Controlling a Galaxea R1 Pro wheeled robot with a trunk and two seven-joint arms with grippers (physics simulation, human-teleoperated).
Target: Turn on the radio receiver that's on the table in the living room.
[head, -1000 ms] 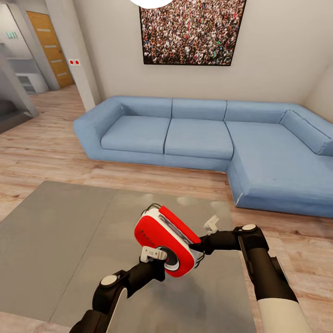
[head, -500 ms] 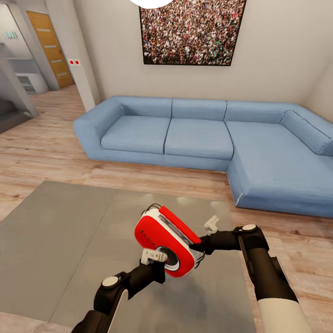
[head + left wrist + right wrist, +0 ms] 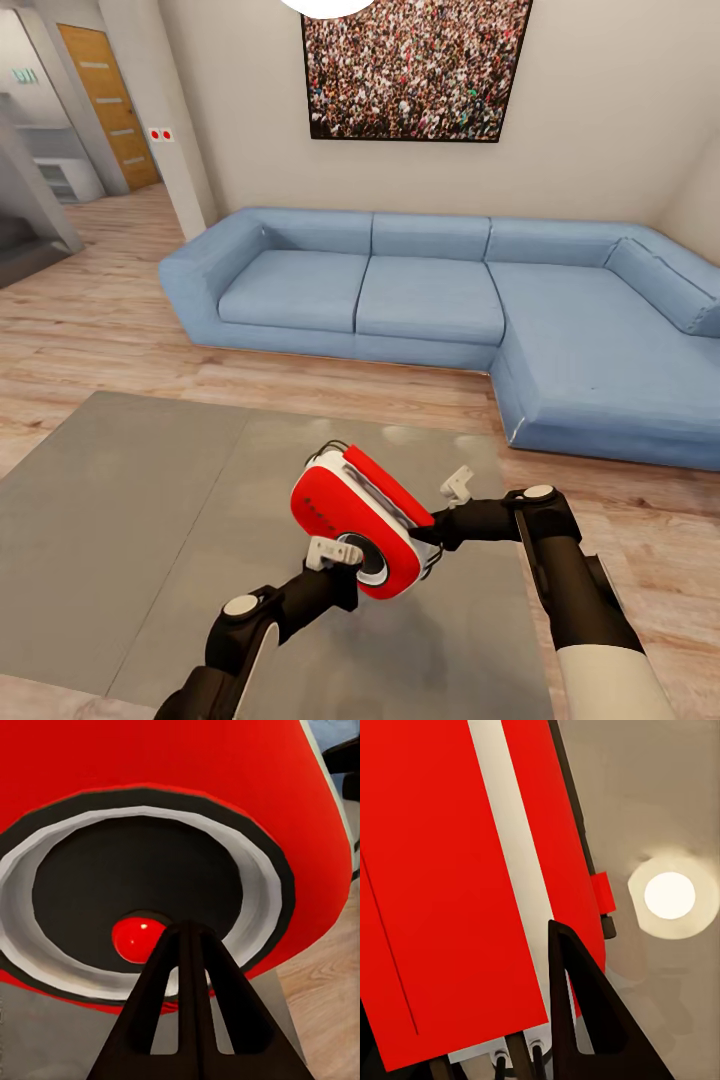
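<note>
Radio receiver, red rounded with white band (image 3: 362,520), held tilted above the glossy grey table's (image 3: 120,520) right edge, clamped by right gripper (image 3: 432,535); left gripper (image 3: 335,553) fingers closed together at its dial.

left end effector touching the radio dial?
Touching. In the left wrist view the closed left end effector meets the radio receiver at its dial, no gap; the head view agrees.

A blue L-shaped sofa (image 3: 450,300) stands under a framed crowd photo (image 3: 415,68), a wooden door (image 3: 110,105) far left.

Glossy red plastic radio receiver (image 3: 352,520), glossy reflective table (image 3: 120,520)
</note>
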